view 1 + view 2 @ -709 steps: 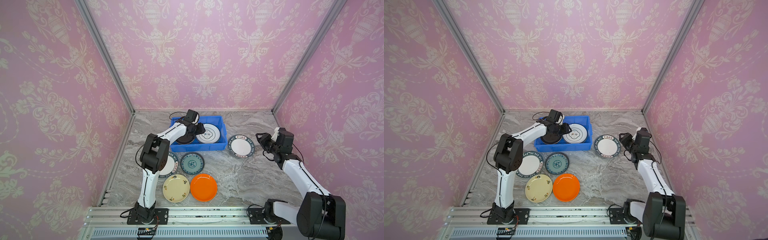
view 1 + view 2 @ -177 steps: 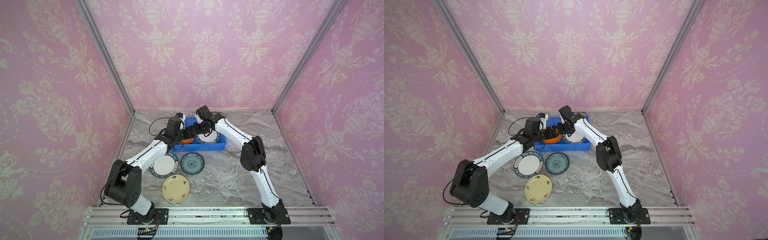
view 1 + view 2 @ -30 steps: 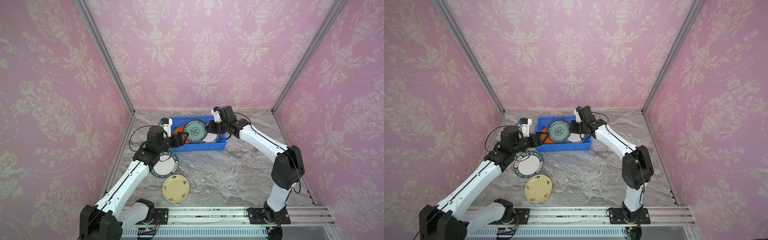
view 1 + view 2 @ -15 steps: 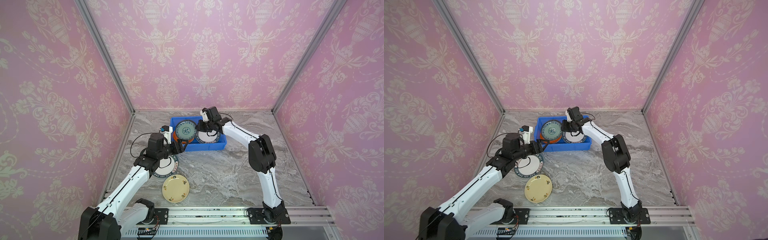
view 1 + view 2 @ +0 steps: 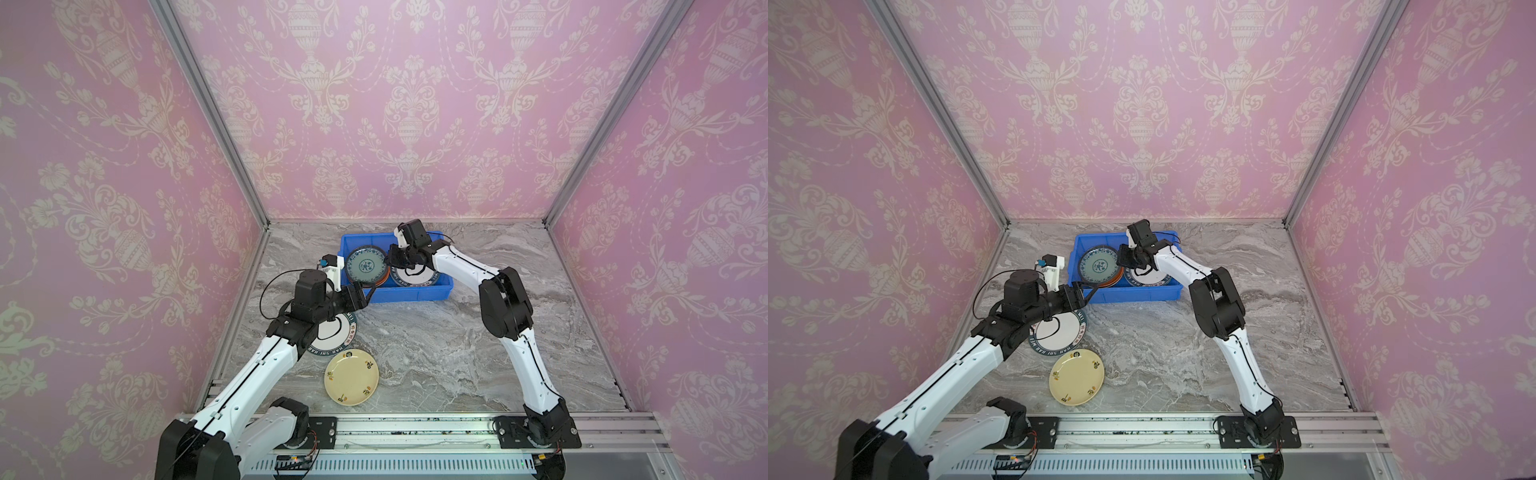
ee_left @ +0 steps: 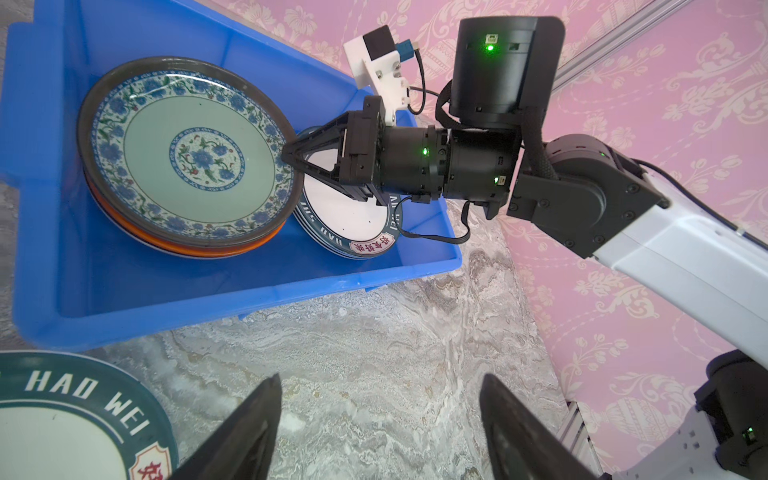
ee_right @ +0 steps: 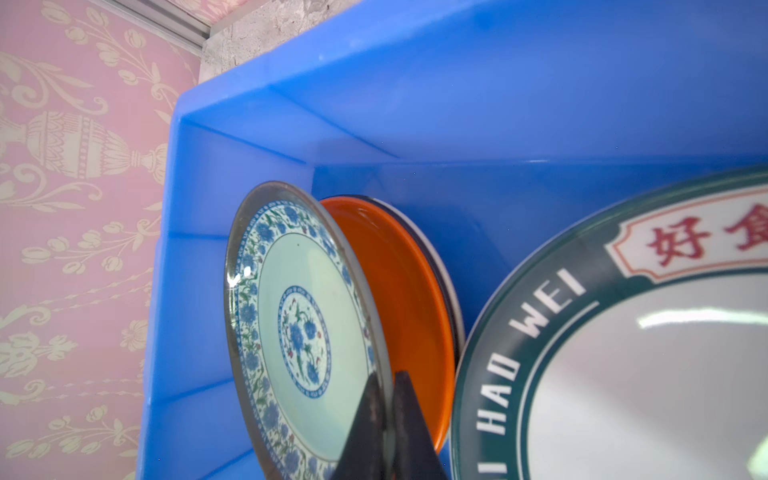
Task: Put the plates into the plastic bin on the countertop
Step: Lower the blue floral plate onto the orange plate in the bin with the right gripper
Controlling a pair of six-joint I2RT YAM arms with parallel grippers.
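Over the left half of the blue plastic bin, my right gripper is clenched on the rim of the teal patterned plate, holding it tilted over the orange plate. Only thin edges show under the orange one, perhaps more plates. Beside them in the bin lies a white lettered plate. My left gripper hangs released above the countertop, near a second lettered plate and a cream plate.
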